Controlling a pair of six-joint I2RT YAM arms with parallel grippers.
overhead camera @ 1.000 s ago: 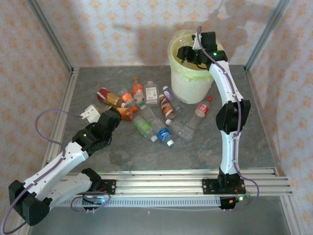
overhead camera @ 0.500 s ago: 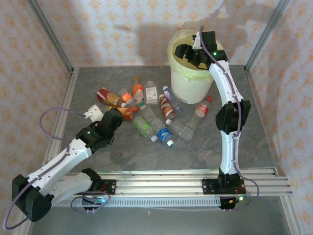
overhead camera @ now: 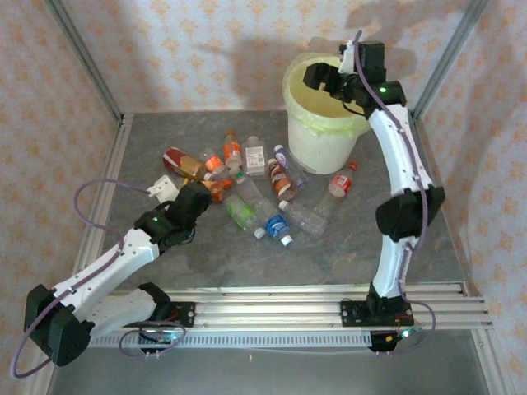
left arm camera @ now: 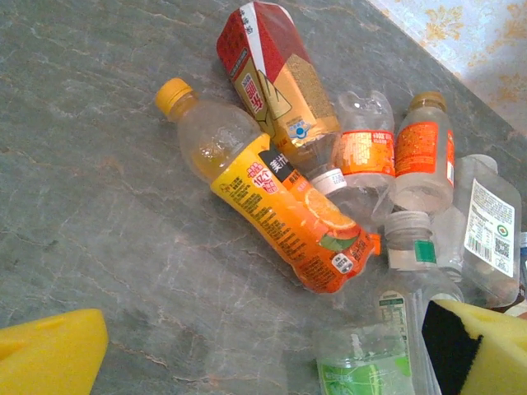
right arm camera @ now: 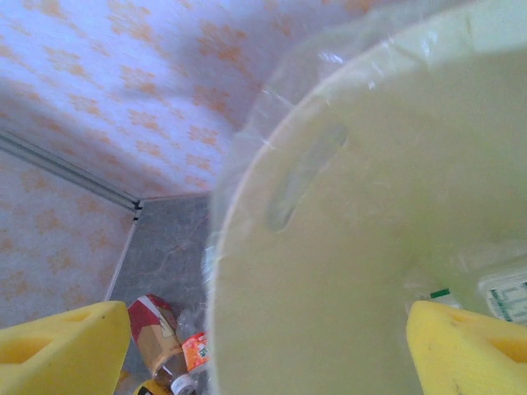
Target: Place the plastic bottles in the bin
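Several plastic bottles [overhead camera: 255, 185] lie in a heap at mid-table, left of the bin [overhead camera: 317, 148]. One red-capped bottle [overhead camera: 340, 181] lies alone by the bin's base. My left gripper [overhead camera: 191, 202] is open at the heap's left edge. In the left wrist view an orange-labelled bottle [left arm camera: 280, 202] with a yellow cap lies ahead of the left gripper [left arm camera: 263, 354], with a red-brown bottle [left arm camera: 272, 70] behind and a green-labelled bottle [left arm camera: 366, 366] near the right finger. My right gripper [overhead camera: 325, 78] hangs open and empty over the bin's mouth [right arm camera: 346, 247]; a labelled bottle [right arm camera: 506, 296] lies inside.
Patterned walls and metal frame posts [overhead camera: 86, 66] close in the table on three sides. An aluminium rail [overhead camera: 272, 300] runs along the near edge, holding both arm bases. Bare grey tabletop [overhead camera: 247, 255] lies between the heap and the rail.
The right gripper has risen and shifted right over the bin, its arm bending. The left gripper has crept forward and right toward the bottle heap.
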